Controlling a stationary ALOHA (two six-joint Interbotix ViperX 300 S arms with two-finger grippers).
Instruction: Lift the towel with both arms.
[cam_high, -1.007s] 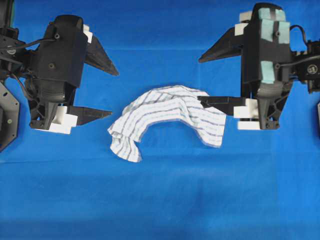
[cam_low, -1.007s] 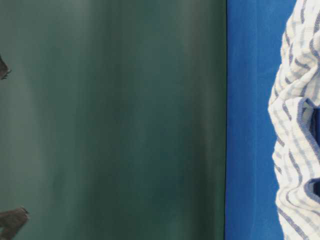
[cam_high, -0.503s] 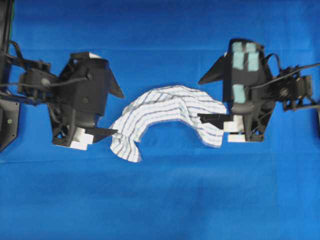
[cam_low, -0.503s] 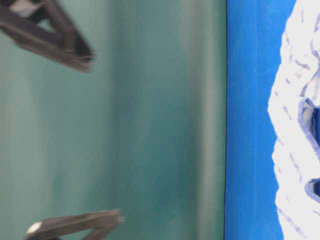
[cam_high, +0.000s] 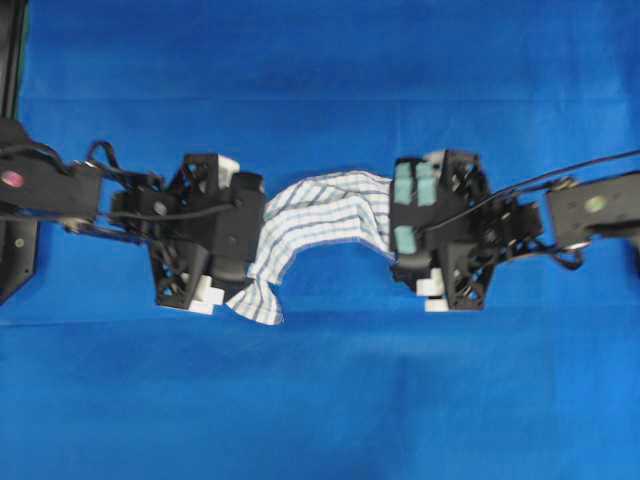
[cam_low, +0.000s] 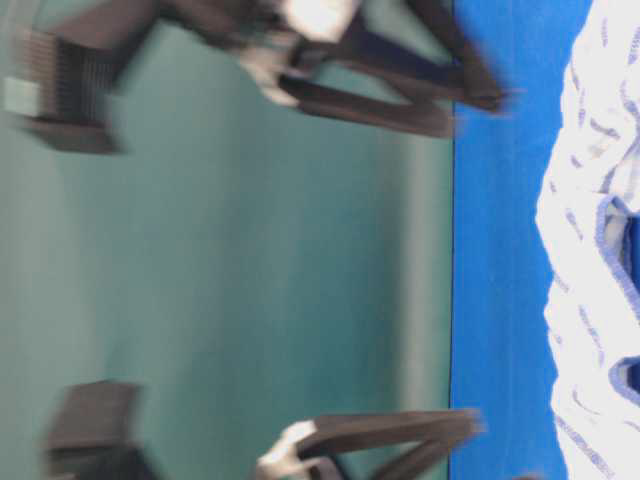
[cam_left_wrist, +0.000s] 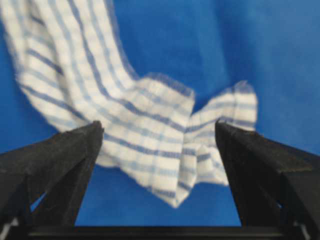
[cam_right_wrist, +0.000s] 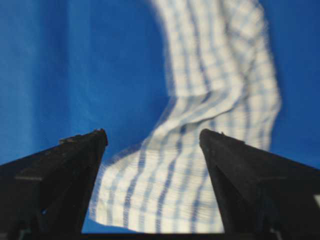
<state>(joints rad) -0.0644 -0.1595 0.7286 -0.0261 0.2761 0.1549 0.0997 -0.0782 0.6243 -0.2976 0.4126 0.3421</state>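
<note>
No readable brand, label or writing anywhere. The towel (cam_high: 315, 215), white with a thin blue check, lies crumpled in an arch at the centre of the blue-covered worktop (cam_high: 320, 400). Its long axis runs roughly 9 to 3 o'clock, hump toward 12, and a loose tail corner points down toward 7 o'clock.

The left gripper (cam_left_wrist: 159, 145) sits over the towel's 9 o'clock end. Its jaws are spread wide, one black finger (cam_left_wrist: 60, 165) on each side of the striped corner, gripping nothing. The right gripper (cam_right_wrist: 152, 150) sits over the 3 o'clock end; its jaws are equally wide, with cloth between them but not clamped. Pale teal pads (cam_high: 413, 185) show on the right arm's body from overhead. The table-level view is motion-blurred: dark arm parts over a green backdrop (cam_low: 250, 250), towel at the right edge.
</note>
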